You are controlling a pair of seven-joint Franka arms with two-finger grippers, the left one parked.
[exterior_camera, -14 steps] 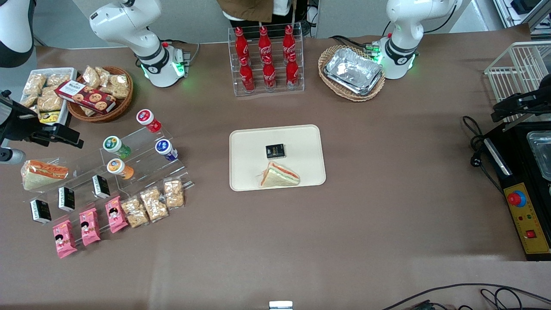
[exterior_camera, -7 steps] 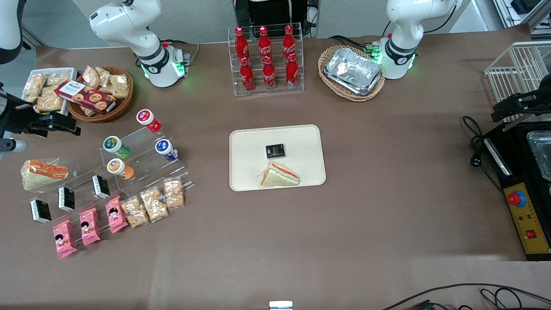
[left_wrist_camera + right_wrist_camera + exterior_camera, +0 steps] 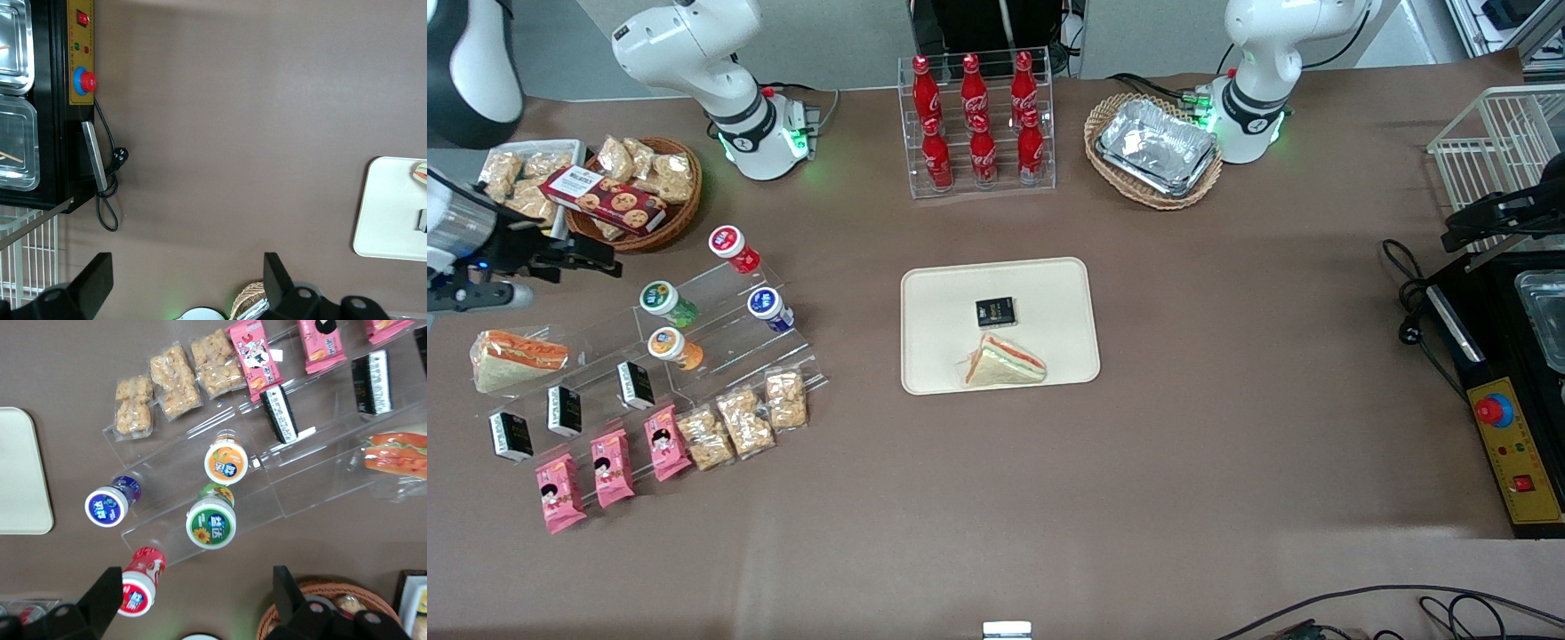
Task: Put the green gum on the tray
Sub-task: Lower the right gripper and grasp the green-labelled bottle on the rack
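The green gum (image 3: 667,302) is a small green bottle with a white lid, lying on a step of the clear acrylic stand (image 3: 720,329). It also shows in the right wrist view (image 3: 211,523). The orange bottle (image 3: 675,347) lies beside it, nearer the front camera. The cream tray (image 3: 1049,293) sits mid-table and holds a sandwich (image 3: 1005,363) and a small black box (image 3: 995,311). Its corner shows in the right wrist view (image 3: 20,473). My right gripper (image 3: 609,264) hangs open and empty above the table, between the stand and the wicker basket. In the right wrist view (image 3: 195,587) it is still high above the green gum.
A red bottle (image 3: 735,249) and a blue bottle (image 3: 769,309) share the stand. Black boxes, pink packets and snack bags fill its lower steps. A wicker snack basket (image 3: 636,191) is close to the gripper. A cola rack (image 3: 978,124) and foil trays (image 3: 1156,147) stand farther from the front camera.
My right gripper has moved away from the front camera and then sideways toward the acrylic stand, still open. Nothing on the table has moved.
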